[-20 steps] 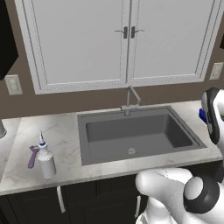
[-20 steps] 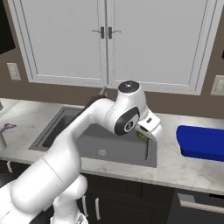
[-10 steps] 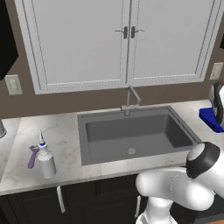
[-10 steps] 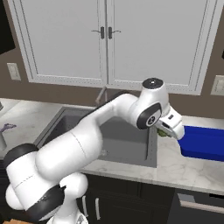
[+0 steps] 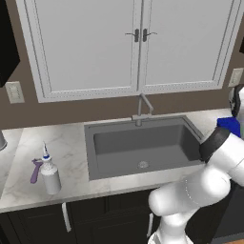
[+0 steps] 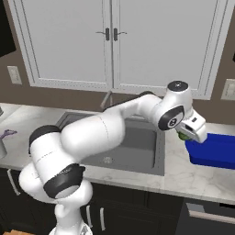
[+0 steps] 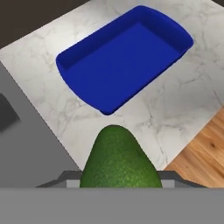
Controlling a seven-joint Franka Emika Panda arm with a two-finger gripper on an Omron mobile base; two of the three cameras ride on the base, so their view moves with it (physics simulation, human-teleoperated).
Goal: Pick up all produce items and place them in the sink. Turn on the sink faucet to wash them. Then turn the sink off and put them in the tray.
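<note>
A green, pear-shaped produce item sits between the fingers of my gripper, which is shut on it. In the right base view the gripper hangs at the left end of the blue tray, with a bit of the green fruit showing under the hand. In the hand view the tray lies on the marble counter below and ahead, nothing in it. The dark grey sink and its faucet lie to the left of the hand; the sink looks dry.
A white spray bottle and a purple tool stand on the counter left of the sink. White wall cabinets hang above. The counter's front edge and wooden floor lie close beside the tray.
The arm has swung right, from over the sink's right side to the tray's left end, carrying the green fruit. The grip has not changed.
</note>
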